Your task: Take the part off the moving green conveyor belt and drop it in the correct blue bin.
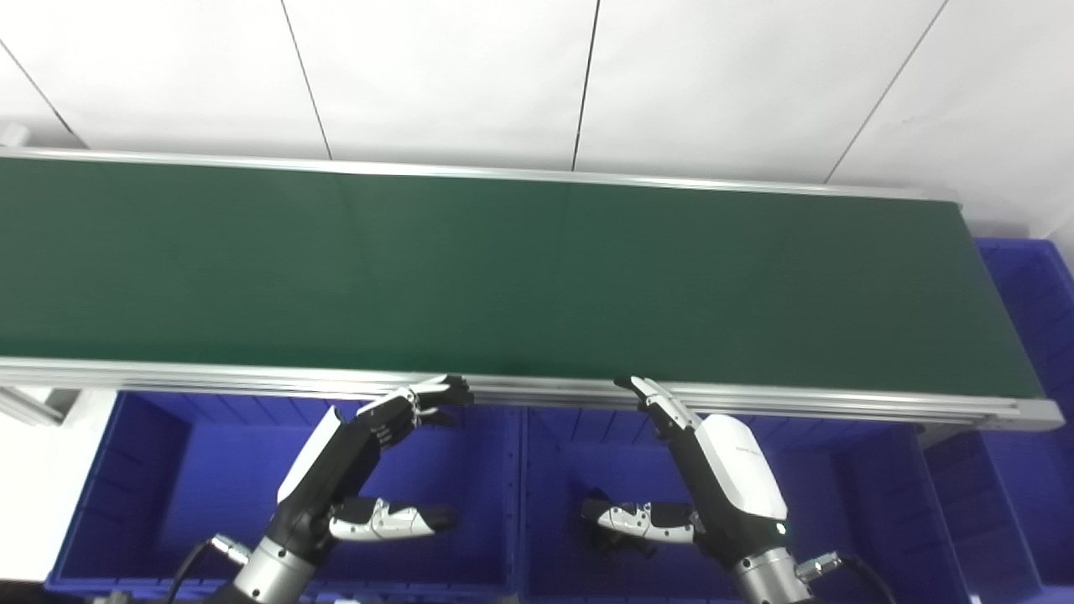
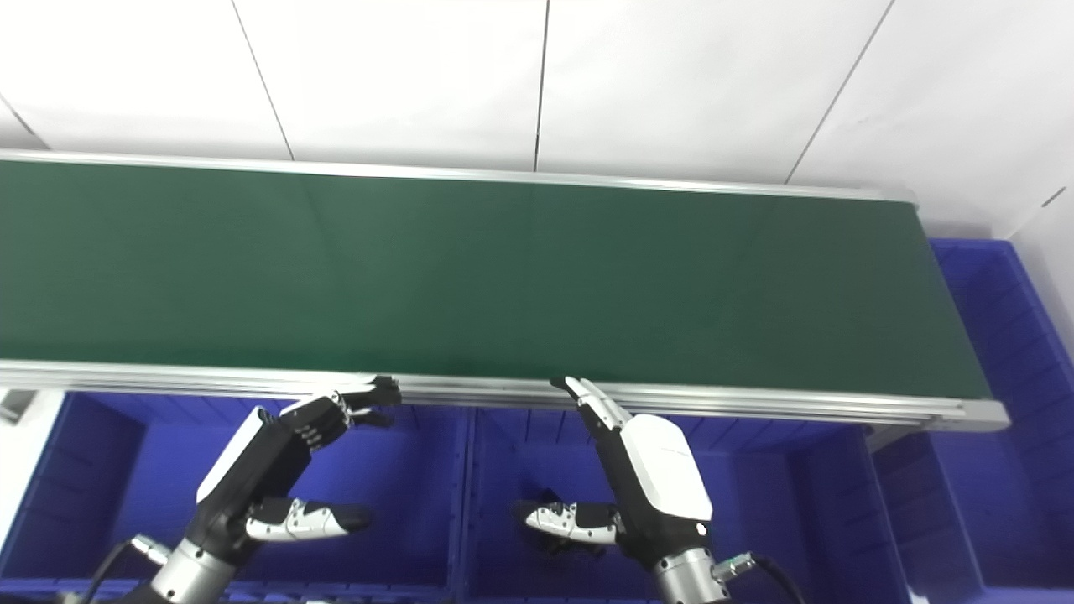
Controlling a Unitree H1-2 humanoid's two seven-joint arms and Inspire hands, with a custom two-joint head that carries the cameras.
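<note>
Conveyor belt (image 1: pixel 503 268) matt green (rubbery look); rail (image 1: pixel 755 398) brushed metal; bins (image 1: pixel 168 470) glossy plastic.

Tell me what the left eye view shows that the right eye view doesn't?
The left eye view shows more of a grey frame piece at its left edge. Only the right eye view shows a wall corner beyond the belt's end. Both share the bare green belt, the blue bins, and the open left hand and right hand.
</note>
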